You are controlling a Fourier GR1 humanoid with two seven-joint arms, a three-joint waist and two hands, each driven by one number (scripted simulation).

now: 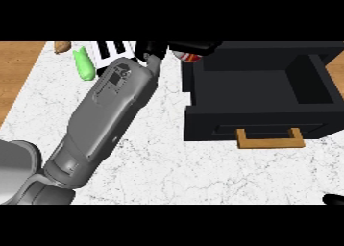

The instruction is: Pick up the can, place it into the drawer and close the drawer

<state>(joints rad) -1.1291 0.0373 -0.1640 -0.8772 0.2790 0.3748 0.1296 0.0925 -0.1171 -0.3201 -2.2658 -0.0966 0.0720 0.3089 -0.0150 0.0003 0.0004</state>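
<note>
So we've got the left hand [193, 46] curled round the can [188, 57] at top centre, just by the open drawer's [203, 120] upper-left corner; next move, we reckon, is carrying it right over the rim and letting go inside.

can [188, 57]: red and white, mostly hidden, at the drawer's far left corner
drawer [253, 122]: black, pulled open, tan handle [270, 139] in front

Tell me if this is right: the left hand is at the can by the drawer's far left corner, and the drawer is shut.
Not quite: the head view shows the drawer pulled open, its inside visible. The rest holds: the left hand is at the can by its far left corner.
</note>
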